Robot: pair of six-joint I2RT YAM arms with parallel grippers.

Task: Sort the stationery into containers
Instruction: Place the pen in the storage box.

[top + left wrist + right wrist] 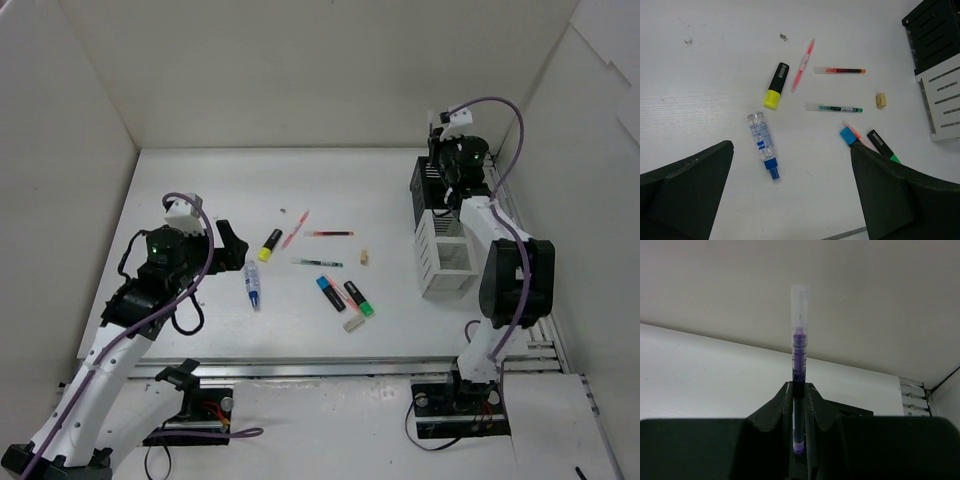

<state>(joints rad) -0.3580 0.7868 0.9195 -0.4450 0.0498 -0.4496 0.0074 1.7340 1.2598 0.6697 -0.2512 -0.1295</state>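
The purple pen (799, 355) has a clear glossy plastic barrel; the table (700, 90) is matt white, faintly streaked.

White table (200, 180), scattered stationery (318, 263), black and white containers (435, 250)

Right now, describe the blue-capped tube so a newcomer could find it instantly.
On the table, find the open left gripper. The tube lies beside it, leftmost of the scattered items. It alone is clear with a blue cap; the neighbouring yellow highlighter is black-bodied.
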